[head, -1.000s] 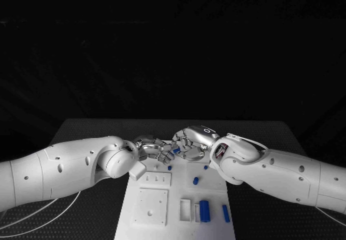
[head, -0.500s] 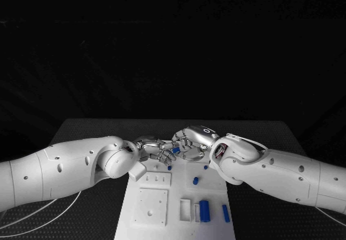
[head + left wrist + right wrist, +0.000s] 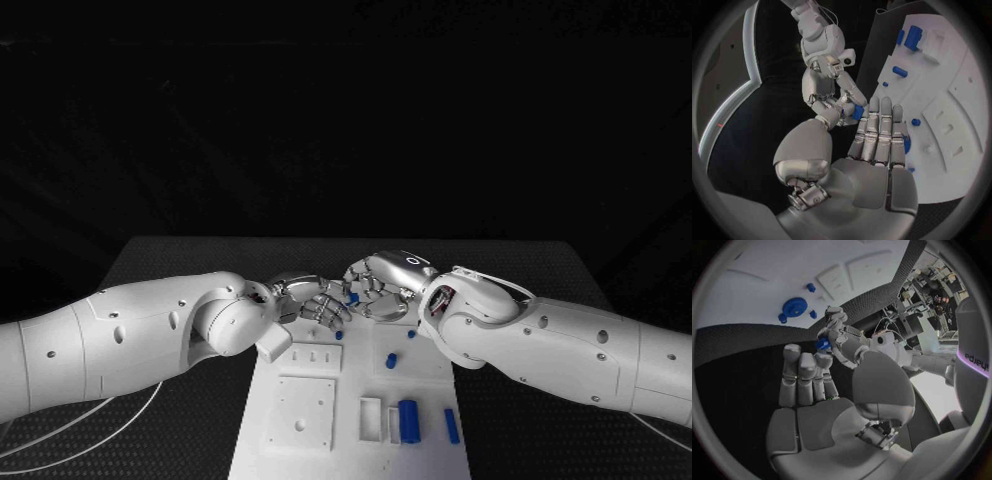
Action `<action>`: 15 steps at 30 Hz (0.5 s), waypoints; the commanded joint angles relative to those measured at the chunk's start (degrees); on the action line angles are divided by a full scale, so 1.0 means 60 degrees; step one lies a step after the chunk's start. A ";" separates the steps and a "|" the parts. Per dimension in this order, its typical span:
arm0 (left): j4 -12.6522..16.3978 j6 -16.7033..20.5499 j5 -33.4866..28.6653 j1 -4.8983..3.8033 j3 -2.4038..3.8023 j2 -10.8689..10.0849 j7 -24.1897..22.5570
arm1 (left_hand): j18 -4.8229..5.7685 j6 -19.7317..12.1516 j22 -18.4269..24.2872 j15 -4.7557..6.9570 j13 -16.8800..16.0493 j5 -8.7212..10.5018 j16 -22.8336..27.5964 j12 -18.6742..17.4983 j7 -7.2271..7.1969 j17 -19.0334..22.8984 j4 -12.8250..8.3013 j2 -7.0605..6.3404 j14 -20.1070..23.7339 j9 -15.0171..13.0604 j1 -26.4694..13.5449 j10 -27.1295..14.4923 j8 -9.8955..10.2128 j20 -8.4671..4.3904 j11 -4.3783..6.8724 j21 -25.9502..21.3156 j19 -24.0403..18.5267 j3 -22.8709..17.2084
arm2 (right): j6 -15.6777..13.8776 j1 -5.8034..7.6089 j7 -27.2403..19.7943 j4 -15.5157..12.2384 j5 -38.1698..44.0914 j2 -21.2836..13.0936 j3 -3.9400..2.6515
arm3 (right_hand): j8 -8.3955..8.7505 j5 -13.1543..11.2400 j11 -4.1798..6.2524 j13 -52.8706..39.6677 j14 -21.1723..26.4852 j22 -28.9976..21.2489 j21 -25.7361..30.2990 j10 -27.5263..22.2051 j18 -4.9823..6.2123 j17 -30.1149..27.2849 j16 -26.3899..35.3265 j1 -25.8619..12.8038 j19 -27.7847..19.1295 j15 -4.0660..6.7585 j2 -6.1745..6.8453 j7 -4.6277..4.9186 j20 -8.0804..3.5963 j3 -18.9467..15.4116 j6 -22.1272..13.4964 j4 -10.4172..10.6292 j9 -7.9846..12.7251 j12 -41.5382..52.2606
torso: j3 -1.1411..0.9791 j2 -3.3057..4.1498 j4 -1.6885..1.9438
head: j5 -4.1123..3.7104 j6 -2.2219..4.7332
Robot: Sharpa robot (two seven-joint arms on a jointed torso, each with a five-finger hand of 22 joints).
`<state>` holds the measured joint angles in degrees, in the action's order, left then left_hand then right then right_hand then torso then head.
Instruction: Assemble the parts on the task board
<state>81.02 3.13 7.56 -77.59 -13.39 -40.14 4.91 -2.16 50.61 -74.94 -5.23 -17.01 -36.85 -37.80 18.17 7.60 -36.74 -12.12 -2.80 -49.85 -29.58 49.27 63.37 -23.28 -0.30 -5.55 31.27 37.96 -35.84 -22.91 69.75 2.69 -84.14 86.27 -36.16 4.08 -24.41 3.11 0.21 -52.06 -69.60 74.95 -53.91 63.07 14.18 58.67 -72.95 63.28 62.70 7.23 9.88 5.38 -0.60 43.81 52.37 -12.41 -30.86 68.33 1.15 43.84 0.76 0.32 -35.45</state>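
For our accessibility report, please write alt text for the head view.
Two silver robot hands, left robot hand and right robot hand, meet over the far end of a white rectangular task board, with a small blue part between their fingertips. More blue parts lie on the board.

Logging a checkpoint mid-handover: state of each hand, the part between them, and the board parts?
left hand: fingers straight, touching the small blue part at their tips
right hand: fingertips on the same part; which hand bears it, cannot tell
small blue part: off the board, between both hands
board: flat on the table
large blue cylinder: lying on the board's near end
blue pegs: on the board, not yet assembled
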 commanded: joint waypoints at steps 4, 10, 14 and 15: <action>0.0043 -0.0365 -0.0430 -0.0007 0.0016 -0.0017 -0.0238 | 0.0085 0.0255 -0.0195 0.0039 -0.0028 0.3213 -0.0194 0.0248 -0.0096 0.0056 0.0207 -0.0021 -0.0042 0.0061 -0.0054 -0.0017 -0.0154 -0.0078 0.0029 0.0216 -0.0051 -0.0476 | 0.0127 -0.0013 -0.0063 0.0015 0.0040 -0.0003 0.0005 | -0.0040 -0.0055 0.0415 -0.0010 -0.0058 0.0136 -0.0065 -0.0490 0.0137 -0.0001 -0.0037 -0.0053 0.0028 0.0153 -0.0060 -0.0337 -0.0066 0.0050 0.1818 -0.0009 -0.0023 0.0063 | 0.0001 -0.0002 0.0012 | -0.0033 -0.0004; 0.0049 -0.0349 -0.0468 -0.0006 0.0017 -0.0026 -0.0239 | 0.0093 0.0283 -0.0181 0.0023 -0.0010 0.4090 -0.0232 0.0313 -0.0079 0.0110 0.0437 -0.0067 -0.0024 0.0116 0.0094 -0.0041 -0.0151 -0.0062 0.0025 0.0248 -0.0104 -0.0511 | 0.0151 -0.0017 -0.0067 0.0023 0.0036 -0.0001 0.0005 | -0.0040 -0.0054 0.0415 -0.0011 -0.0056 0.0135 -0.0064 -0.0490 0.0137 -0.0002 -0.0036 -0.0054 0.0026 0.0153 -0.0062 -0.0337 -0.0066 0.0056 0.1815 -0.0014 -0.0031 0.0064 | 0.0002 -0.0003 0.0004 | -0.0022 -0.0007; 0.0046 -0.0335 -0.0468 -0.0006 0.0017 -0.0026 -0.0221 | 0.0092 0.0287 -0.0180 0.0023 -0.0008 0.4110 -0.0238 0.0322 -0.0076 0.0115 0.0461 -0.0056 -0.0024 0.0122 0.0099 -0.0038 -0.0151 -0.0062 0.0027 0.0252 -0.0104 -0.0512 | 0.0159 -0.0021 -0.0075 0.0020 0.0024 -0.0004 0.0005 | -0.0040 -0.0054 0.0415 -0.0012 -0.0056 0.0135 -0.0064 -0.0490 0.0137 -0.0002 -0.0036 -0.0056 0.0026 0.0153 -0.0062 -0.0336 -0.0066 0.0059 0.1814 -0.0015 -0.0035 0.0065 | -0.0001 0.0000 0.0002 | -0.0020 -0.0011; 0.0039 -0.0343 -0.0468 -0.0006 0.0017 -0.0024 -0.0214 | 0.0090 0.0284 -0.0179 0.0022 -0.0006 0.4130 -0.0239 0.0324 -0.0075 0.0119 0.0469 -0.0044 -0.0022 0.0127 0.0110 -0.0041 -0.0148 -0.0063 0.0027 0.0255 -0.0105 -0.0515 | 0.0162 -0.0021 -0.0075 0.0020 0.0023 -0.0004 0.0005 | -0.0040 -0.0054 0.0415 -0.0012 -0.0055 0.0135 -0.0064 -0.0490 0.0137 -0.0003 -0.0036 -0.0056 0.0026 0.0153 -0.0062 -0.0336 -0.0066 0.0059 0.1814 -0.0015 -0.0036 0.0065 | -0.0001 0.0000 0.0002 | -0.0021 -0.0010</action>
<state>80.98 2.89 5.78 -77.49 -13.45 -40.41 4.91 -2.15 52.02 -74.93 -5.23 -17.11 -12.31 -39.05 19.92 7.05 -36.08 -9.64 -3.01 -49.85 -28.90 49.31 63.36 -24.06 -0.62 -5.54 32.60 37.67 -38.94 -22.91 69.78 2.21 -84.16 86.18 -36.15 4.02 -24.38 3.11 0.21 -52.05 -69.60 74.95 -53.90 63.07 14.18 58.67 -72.96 63.28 62.84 7.23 9.88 5.33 -0.72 43.80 52.42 -12.41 -31.00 68.32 1.16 43.81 0.79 0.18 -35.51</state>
